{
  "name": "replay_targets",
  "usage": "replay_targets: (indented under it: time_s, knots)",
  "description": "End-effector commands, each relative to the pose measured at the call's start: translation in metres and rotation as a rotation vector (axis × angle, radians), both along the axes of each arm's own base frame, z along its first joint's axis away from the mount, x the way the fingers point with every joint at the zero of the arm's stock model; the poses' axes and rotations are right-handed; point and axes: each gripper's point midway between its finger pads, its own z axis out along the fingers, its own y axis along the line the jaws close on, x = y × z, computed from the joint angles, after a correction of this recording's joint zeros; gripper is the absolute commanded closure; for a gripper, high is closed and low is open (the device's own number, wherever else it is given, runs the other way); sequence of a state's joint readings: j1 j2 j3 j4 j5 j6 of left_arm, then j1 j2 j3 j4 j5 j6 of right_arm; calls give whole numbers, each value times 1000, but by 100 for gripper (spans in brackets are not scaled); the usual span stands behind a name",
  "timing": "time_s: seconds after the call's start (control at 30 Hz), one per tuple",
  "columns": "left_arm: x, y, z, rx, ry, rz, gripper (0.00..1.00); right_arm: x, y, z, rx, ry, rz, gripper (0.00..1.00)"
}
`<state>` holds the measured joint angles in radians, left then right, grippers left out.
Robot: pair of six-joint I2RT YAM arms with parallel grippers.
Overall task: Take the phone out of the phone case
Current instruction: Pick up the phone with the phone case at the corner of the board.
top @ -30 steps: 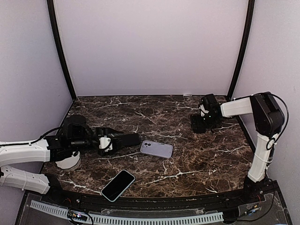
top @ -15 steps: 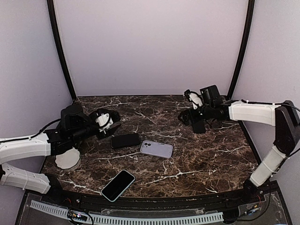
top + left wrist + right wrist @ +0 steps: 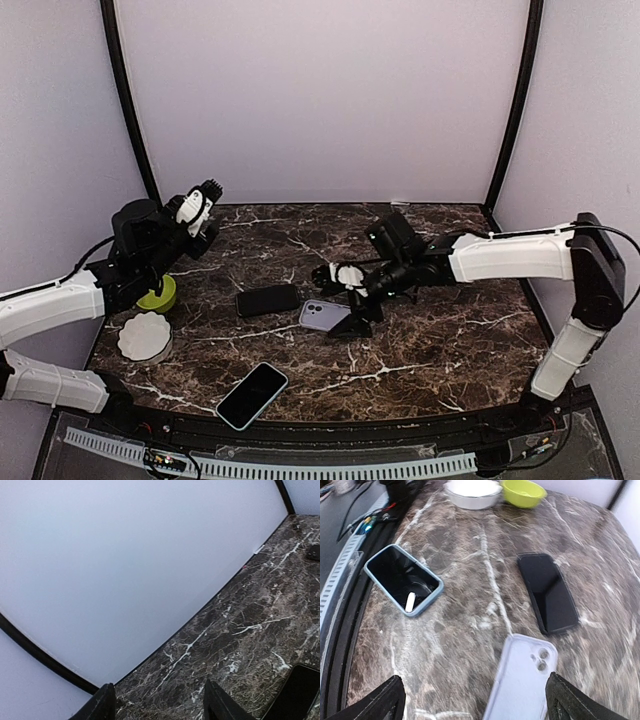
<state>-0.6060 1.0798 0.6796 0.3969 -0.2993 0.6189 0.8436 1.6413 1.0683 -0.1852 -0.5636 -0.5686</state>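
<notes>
At the near edge lies the cased phone (image 3: 252,395).

On the table (image 3: 450,330), the phone (image 3: 268,299) lies just left of the case (image 3: 325,315), another phone (image 3: 252,395) nearer the front edge.

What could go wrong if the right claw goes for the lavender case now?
1. The lavender case lies flat, back up, on the marble table; the open right claw may only push it along.
2. The black phone lies close beside it and could get knocked.
</notes>
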Motion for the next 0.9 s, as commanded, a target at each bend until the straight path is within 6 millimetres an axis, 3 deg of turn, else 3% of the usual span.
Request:
replay_targets:
  time_s: [0.0,0.1,0.3,0.53,0.87]
  knots:
    - [11,33,40,-108,-85,162,38,-51,30,-19,-75,-20,315,1]
    - [11,40,43,-100,-96,190,38,-64,46,-38,-159,-50,415,1]
    - [11,45,43,-89,-93,195,37,-89,80,-46,-175,-73,581,1]
    - [11,48,44,-82,-83,196,38,-115,110,-73,-269,-77,692,1]
    - [11,50,43,-73,-77,204,38,-124,139,-108,-338,-122,708,1]
